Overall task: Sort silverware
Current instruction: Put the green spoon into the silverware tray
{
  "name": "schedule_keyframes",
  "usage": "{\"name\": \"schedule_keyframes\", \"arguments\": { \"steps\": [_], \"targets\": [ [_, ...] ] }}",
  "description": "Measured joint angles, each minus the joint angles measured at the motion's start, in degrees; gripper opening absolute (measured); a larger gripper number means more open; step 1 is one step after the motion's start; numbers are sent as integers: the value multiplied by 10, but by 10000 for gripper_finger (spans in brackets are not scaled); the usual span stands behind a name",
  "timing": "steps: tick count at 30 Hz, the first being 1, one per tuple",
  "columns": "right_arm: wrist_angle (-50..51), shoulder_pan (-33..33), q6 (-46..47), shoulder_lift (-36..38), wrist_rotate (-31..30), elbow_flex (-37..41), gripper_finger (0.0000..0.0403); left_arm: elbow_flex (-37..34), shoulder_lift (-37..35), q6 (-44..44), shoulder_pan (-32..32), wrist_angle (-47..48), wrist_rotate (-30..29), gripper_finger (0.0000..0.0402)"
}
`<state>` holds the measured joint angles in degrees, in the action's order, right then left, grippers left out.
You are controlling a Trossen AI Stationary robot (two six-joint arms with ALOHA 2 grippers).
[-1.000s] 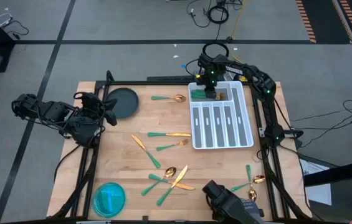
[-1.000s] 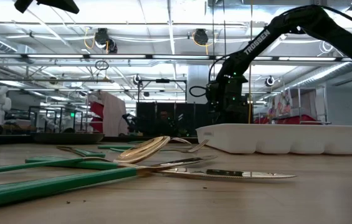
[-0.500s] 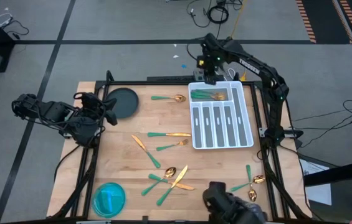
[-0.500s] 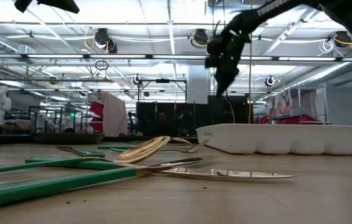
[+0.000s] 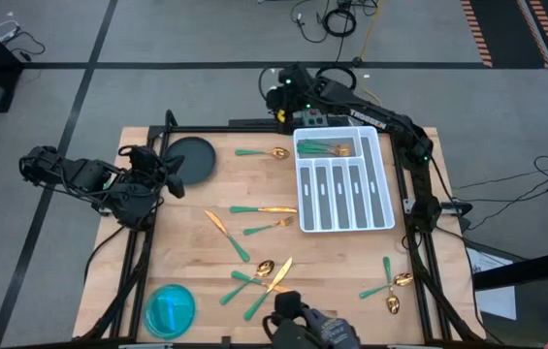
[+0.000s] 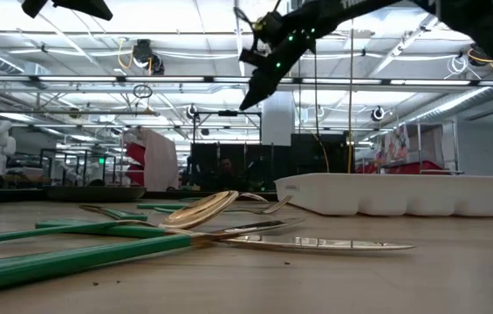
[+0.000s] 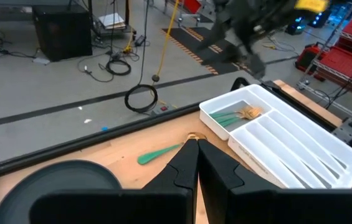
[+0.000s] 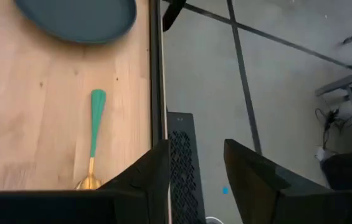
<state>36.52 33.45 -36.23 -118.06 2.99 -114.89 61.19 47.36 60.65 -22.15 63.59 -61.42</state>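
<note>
Now I have the right gripper [image 5: 278, 94] high beyond the table's [image 5: 186, 228] far edge, fingers parted and empty. The silverware [image 5: 254, 276] lies scattered well nearer than it, with a few pieces in the white tray [image 5: 387, 184] and one spoon [image 5: 263, 152] almost below. The left gripper [image 5: 173, 174] waits closed by the dark plate [image 5: 194, 159].

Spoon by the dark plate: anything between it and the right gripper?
Nothing visible. The right gripper, open and empty, hangs above the table's far edge. The spoon lies alone on bare wood between the dark plate and the white tray, touching neither.
</note>
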Motion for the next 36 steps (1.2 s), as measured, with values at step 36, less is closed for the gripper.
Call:
{"name": "schedule_keyframes", "arguments": {
  "steps": [36],
  "targets": [
    [211,2,16,21,14,0,144,0,106,-272,276,-222,250,17]
  ]
}}
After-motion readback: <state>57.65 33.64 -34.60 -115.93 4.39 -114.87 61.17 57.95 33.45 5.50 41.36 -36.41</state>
